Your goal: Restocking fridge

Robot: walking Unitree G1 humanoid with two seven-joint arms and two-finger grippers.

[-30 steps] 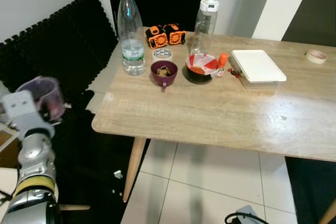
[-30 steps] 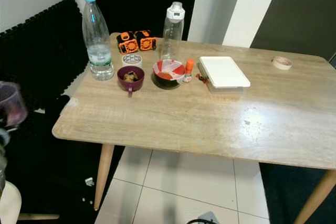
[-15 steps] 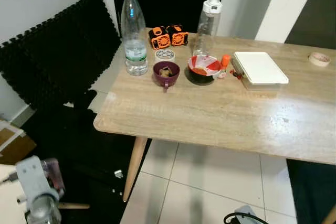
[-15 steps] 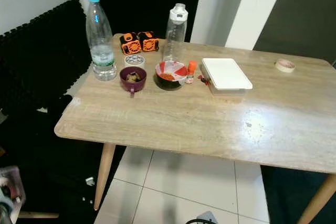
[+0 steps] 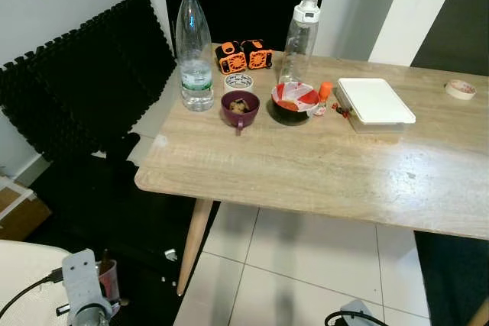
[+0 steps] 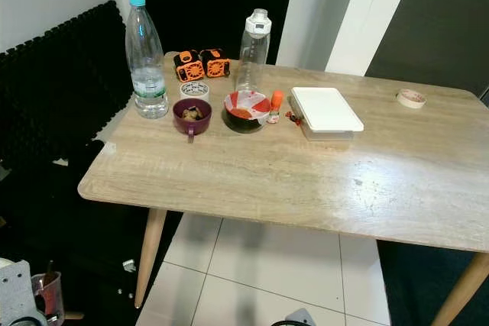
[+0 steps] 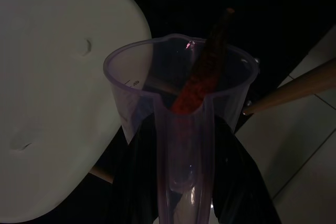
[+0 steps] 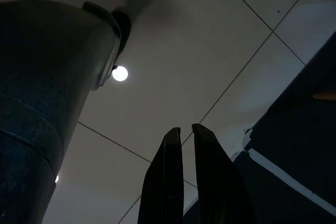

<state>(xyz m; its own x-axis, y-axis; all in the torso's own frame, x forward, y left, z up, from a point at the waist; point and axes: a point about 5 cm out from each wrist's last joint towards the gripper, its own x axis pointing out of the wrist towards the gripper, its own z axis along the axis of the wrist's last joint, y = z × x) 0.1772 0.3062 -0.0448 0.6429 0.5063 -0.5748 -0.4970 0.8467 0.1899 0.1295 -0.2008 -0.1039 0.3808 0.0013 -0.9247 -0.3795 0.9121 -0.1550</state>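
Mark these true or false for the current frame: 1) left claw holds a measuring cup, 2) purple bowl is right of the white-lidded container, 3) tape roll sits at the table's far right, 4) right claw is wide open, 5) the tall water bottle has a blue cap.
1) True: the left claw is shut on the clear measuring cup, with a reddish object inside.
2) False: the purple bowl is left of the white-lidded container.
3) True: the tape roll lies near the table's far right edge.
4) False: the right claw has its fingers nearly together.
5) True: the water bottle has a blue cap.
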